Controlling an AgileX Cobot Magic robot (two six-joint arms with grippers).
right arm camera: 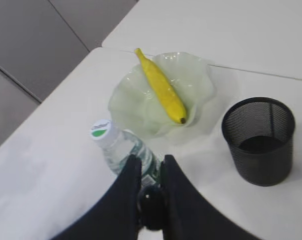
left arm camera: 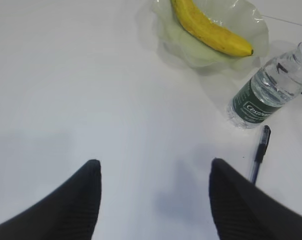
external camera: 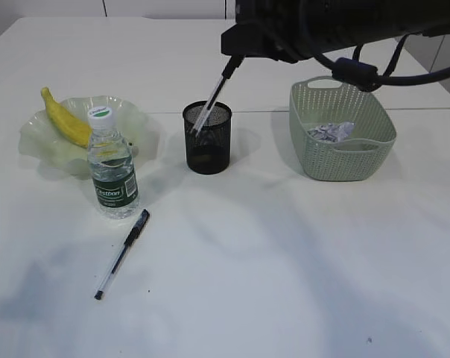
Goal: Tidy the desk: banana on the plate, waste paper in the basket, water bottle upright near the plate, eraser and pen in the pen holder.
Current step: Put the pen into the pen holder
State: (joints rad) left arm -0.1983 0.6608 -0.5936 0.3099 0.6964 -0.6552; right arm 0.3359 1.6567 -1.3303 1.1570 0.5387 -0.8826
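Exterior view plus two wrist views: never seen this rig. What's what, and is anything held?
It is a robot with two arms, each ending in a two-finger gripper. The exterior view looks down at the table from in front. The other two cameras sit on the wrists, looking past the fingers.

The left gripper is open and empty above the table. The right gripper is shut on a held pen at the mesh pen holder. Its tip is not inside.

On the table: a banana on a plate, an upright bottle beside it, a loose pen, and crumpled paper in a basket.
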